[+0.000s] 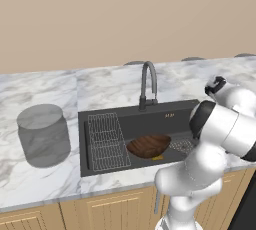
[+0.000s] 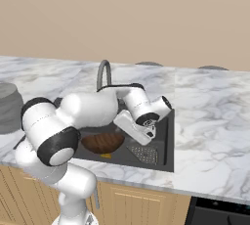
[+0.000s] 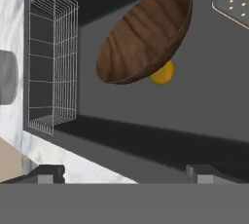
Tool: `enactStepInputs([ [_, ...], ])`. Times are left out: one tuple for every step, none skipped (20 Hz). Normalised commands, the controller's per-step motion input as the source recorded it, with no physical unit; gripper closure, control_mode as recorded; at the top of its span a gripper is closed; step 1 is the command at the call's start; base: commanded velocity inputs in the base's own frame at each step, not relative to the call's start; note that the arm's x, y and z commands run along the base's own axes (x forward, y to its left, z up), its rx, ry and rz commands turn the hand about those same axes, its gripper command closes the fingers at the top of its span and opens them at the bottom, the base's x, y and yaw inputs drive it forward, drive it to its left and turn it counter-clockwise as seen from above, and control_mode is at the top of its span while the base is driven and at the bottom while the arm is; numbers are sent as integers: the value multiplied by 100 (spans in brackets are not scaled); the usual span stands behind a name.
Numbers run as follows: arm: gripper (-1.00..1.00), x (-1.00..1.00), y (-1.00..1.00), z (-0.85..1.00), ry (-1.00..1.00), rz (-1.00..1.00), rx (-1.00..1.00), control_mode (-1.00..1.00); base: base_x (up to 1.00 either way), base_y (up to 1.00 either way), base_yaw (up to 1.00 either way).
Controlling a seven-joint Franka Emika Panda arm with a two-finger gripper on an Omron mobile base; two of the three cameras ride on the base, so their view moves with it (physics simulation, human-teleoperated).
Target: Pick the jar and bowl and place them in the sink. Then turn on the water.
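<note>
The sink [image 1: 100, 119] is crowded: the wire rack [image 1: 106, 141] fills its left part, the bowl [image 1: 148, 145] lies tilted mid-basin over a small yellow thing [image 3: 163, 73], and the faucet [image 1: 148, 85] arches over the back rim. The jar [image 1: 43, 134] stands alone at the frame's left, bare marble counter [image 1: 45, 86] around it.

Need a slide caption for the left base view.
Dark brown wooden bowl lies in the black sink; translucent grey lidded jar waits on the marble counter.

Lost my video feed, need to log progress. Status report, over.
Gripper open, empty, over the sink. Bowl in the basin, tilted on a small yellow thing. Jar on the counter, left of sink. Faucet dry.
</note>
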Motion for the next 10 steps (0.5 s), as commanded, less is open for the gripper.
enactStepInputs([
  [-100, -56, 34, 33, 0, 0, -7, -100, 0, 0, 0],
  [-100, -55, 35, 31, 0, 0, -7, -100, 0, 0, 0],
  [-100, -59, 44, 27, 0, 0, -8, -100, 0, 0, 0],
  [-100, -62, 53, 36, 0, 0, -7, -100, 0, 0, 0],
  [-100, -59, 53, 35, 0, 0, -8, -100, 0, 0, 0],
  [-100, -56, 48, 34, 0, 0, -9, -100, 0, 0, 0],
  [-100, -63, 53, 33, 0, 0, -9, -100, 0, 0, 0],
  [-100, -69, 55, 37, 0, 0, -7, -100, 0, 0, 0],
  [-100, -59, 59, 40, 0, 0, -7, -100, 0, 0, 0],
  [-100, -55, 57, 40, 0, 0, -8, -100, 0, 0, 0],
])
